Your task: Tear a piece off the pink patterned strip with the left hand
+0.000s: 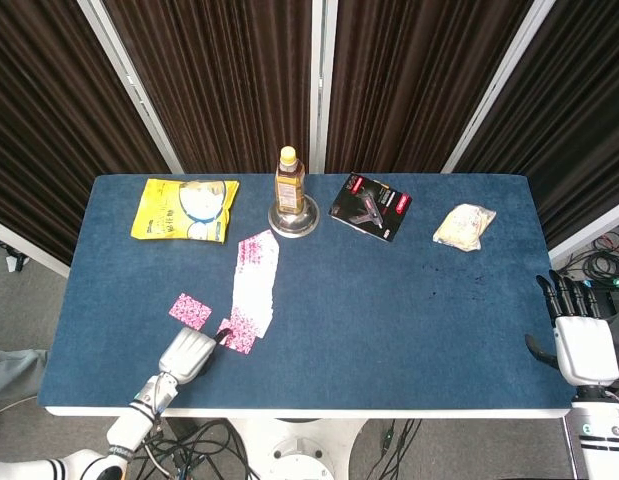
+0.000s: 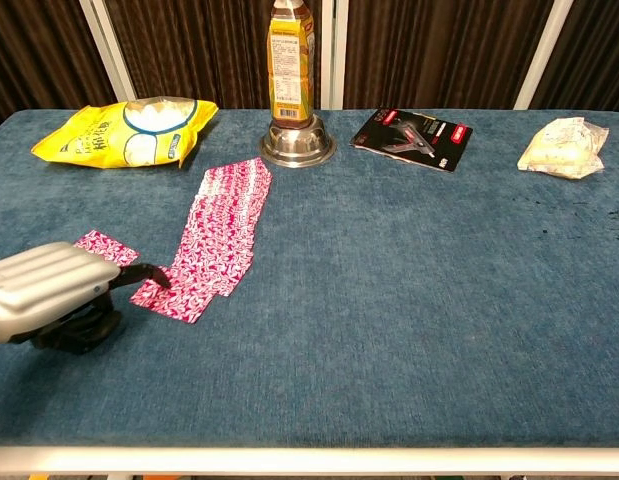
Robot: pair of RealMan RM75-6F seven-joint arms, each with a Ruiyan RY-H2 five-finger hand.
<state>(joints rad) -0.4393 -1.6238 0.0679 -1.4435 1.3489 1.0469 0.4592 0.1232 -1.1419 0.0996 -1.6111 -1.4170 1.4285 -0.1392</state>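
Observation:
The pink patterned strip (image 1: pixel 255 280) (image 2: pixel 224 225) lies on the blue table (image 1: pixel 409 320), running from near the metal bowl toward the front left. Its near end piece (image 1: pixel 237 335) (image 2: pixel 174 297) sits skewed to the left of the rest. My left hand (image 1: pixel 187 353) (image 2: pixel 49 290) is at the front left, and one dark fingertip presses on that end piece. A loose pink piece (image 1: pixel 190 310) (image 2: pixel 104 247) lies just beyond the hand. My right hand (image 1: pixel 584 345) hangs off the table's right edge, fingers spread, holding nothing.
A yellow snack bag (image 1: pixel 185 210) (image 2: pixel 124 130) lies at the back left. A bottle (image 1: pixel 289 180) (image 2: pixel 290 60) stands on an upturned metal bowl (image 1: pixel 293 222) (image 2: pixel 297 150) at the back centre. A black packet (image 1: pixel 371 206) (image 2: pixel 411 133) and a clear wrapped packet (image 1: pixel 464 225) (image 2: pixel 561 146) lie to the right.

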